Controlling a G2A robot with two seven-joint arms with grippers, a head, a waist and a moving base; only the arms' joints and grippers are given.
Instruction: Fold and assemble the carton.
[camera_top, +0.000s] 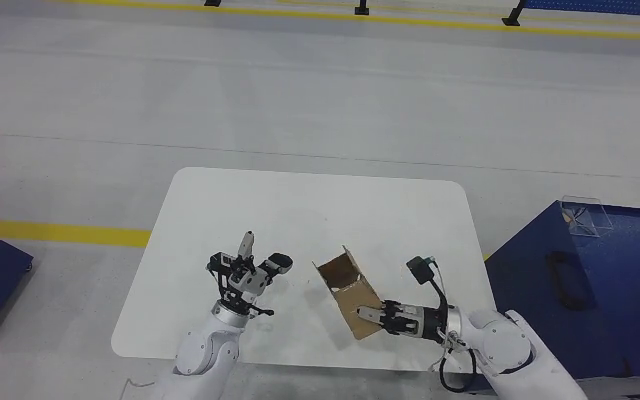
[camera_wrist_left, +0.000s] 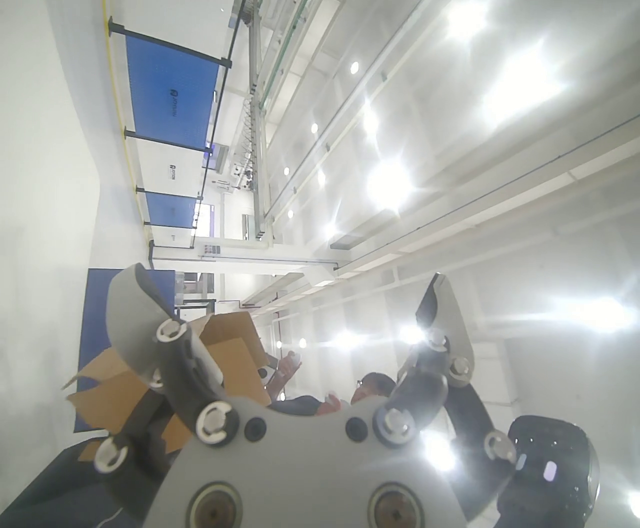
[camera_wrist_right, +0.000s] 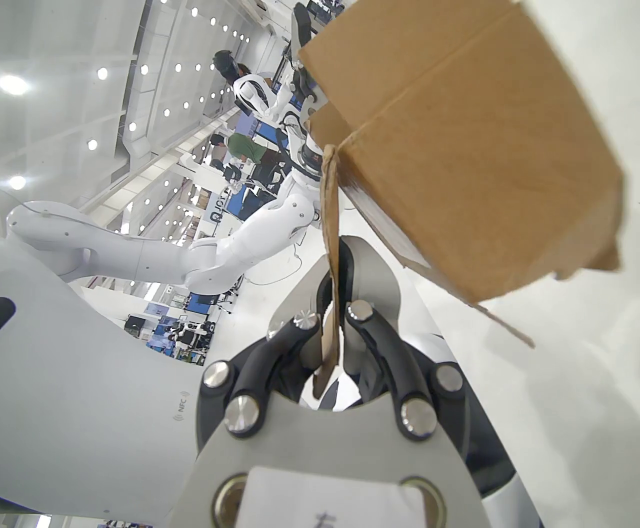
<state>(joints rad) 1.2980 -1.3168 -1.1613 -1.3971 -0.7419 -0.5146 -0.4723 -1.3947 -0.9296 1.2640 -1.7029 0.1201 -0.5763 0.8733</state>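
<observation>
I see the cardboard carton (camera_top: 348, 292) tilted, open end up, over the white table's (camera_top: 300, 200) near edge. My right gripper (camera_wrist_right: 336, 295) pinches 1 flap (camera_wrist_right: 330, 225). My left gripper (camera_top: 262, 253) is spread wide nearby.

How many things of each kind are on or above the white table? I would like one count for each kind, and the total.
Cardboard carton: 1, open at one end, held above the table.
Grippers: 2, the left gripper open and empty, the right gripper shut on a flap of the carton.
Total: 3
</observation>
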